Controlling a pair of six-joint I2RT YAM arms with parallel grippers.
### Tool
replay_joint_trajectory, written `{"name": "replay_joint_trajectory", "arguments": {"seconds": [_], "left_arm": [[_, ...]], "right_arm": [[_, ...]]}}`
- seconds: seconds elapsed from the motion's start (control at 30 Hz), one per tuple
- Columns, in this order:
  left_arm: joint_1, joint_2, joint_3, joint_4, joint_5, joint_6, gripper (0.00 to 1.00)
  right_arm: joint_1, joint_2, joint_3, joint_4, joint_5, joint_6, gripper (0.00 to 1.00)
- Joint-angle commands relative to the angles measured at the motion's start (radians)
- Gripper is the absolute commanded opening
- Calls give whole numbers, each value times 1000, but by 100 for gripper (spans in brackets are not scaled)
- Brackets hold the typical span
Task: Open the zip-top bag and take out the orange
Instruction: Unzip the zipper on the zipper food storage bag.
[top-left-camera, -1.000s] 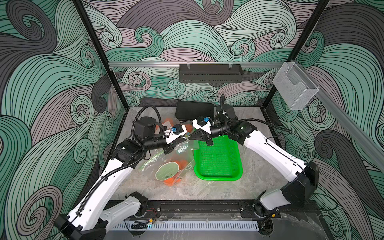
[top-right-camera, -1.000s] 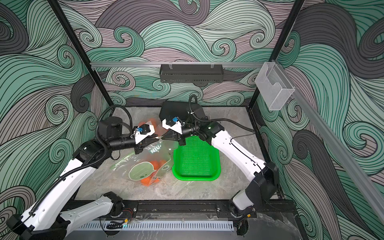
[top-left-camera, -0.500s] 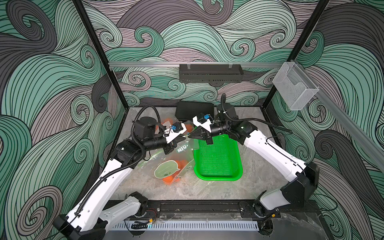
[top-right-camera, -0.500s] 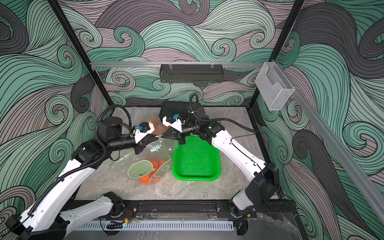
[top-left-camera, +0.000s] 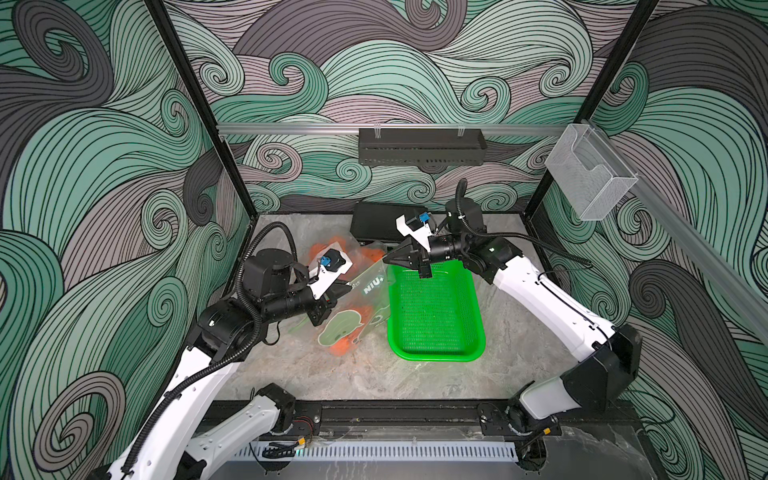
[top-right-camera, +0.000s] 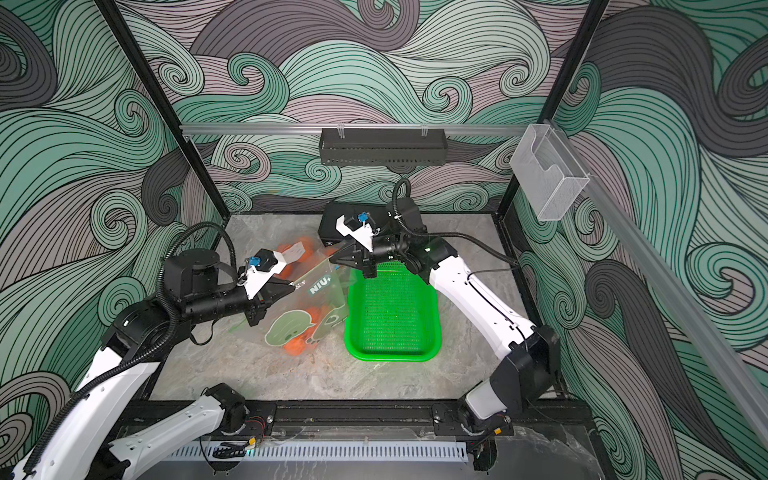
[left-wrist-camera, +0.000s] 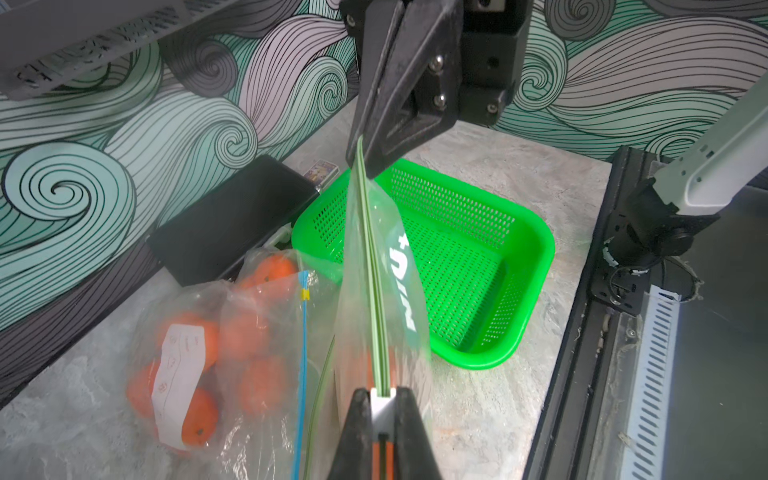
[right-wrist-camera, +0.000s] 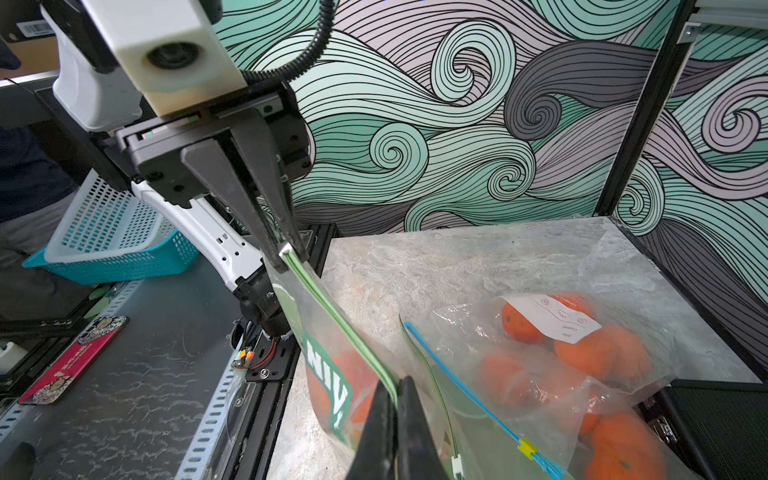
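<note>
Your left gripper (top-left-camera: 347, 286) is clamped shut on one end of the green zip strip (left-wrist-camera: 371, 266) of the clear zip-top bag with green print and white lettering (top-left-camera: 370, 291). In the left wrist view a small white piece at that end of the strip (left-wrist-camera: 382, 403) sits pinched between its fingers. Your right gripper (top-left-camera: 388, 259) is closed on the far end of the same strip. The strip runs taut and straight between the two grippers, raised off the grey marbled surface (top-left-camera: 332, 374).

The bag hangs down from that edge, and its lower part hangs in the air above the surface, to the left of the bright green perforated plastic basket (top-left-camera: 436, 356). The orange (top-left-camera: 340, 347) is inside the bag, low down near its bottom. You cannot tell from these views whether the strip has parted anywhere.

Behind the held bag lies a second clear bag with a blue zip and a white label (left-wrist-camera: 232, 332), full of oranges. It rests against a black box (left-wrist-camera: 232, 224) at the back wall.
</note>
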Motion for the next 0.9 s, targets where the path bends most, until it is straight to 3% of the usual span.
{"name": "replay_joint_trajectory", "arguments": {"seconds": [0.0, 0.87], "left_arm": [[4, -31, 37, -225, -82, -48, 0], [4, -128, 23, -415, -149, -117, 0]], "right_arm": [[-69, -2, 39, 74, 60, 48, 0], [-119, 24, 18, 148, 74, 135, 0]]}}
